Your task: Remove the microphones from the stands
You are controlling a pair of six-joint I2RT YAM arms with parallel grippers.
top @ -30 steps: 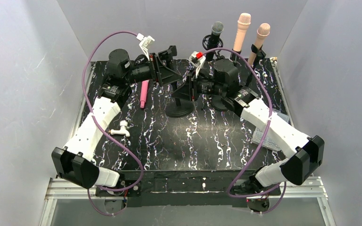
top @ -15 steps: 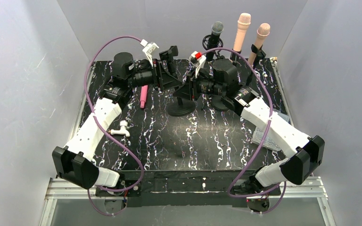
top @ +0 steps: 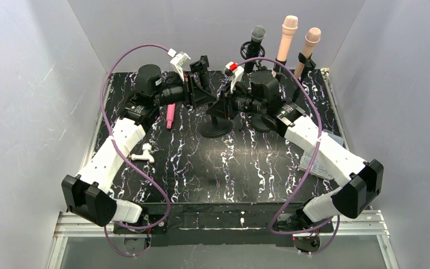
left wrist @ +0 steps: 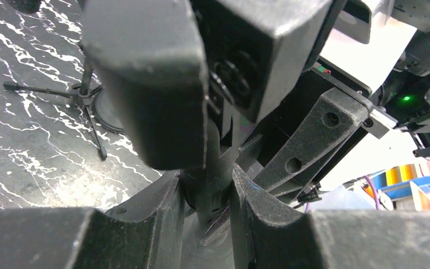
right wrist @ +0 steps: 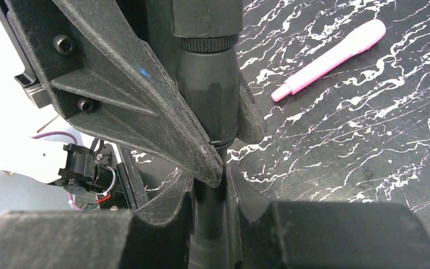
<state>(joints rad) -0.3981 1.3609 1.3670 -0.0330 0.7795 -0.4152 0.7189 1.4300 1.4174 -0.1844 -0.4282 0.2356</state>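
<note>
Stand [top: 213, 131] sits mid-counter [top: 257, 168], toward the back. Right end effector [right wrist: 210, 179] is clamped on its pole. If that grip gives, a pull likely drags or tips the whole stand. Left end effector [left wrist: 206, 185], just beside, is pressed tight round the upper part of the pole [right wrist: 207, 95]. A skewed pull could tilt the stand. Pole: dark, smooth, upright, ribbed collar, mostly hidden from above.

Over the last second you have lowered the left arm [top: 115, 143] a little at the stand [top: 215, 130]. The left gripper [left wrist: 206, 188] has narrowed, and its fingers [left wrist: 159, 216] now press both sides of the stand's black pole [right wrist: 207, 67].
</note>
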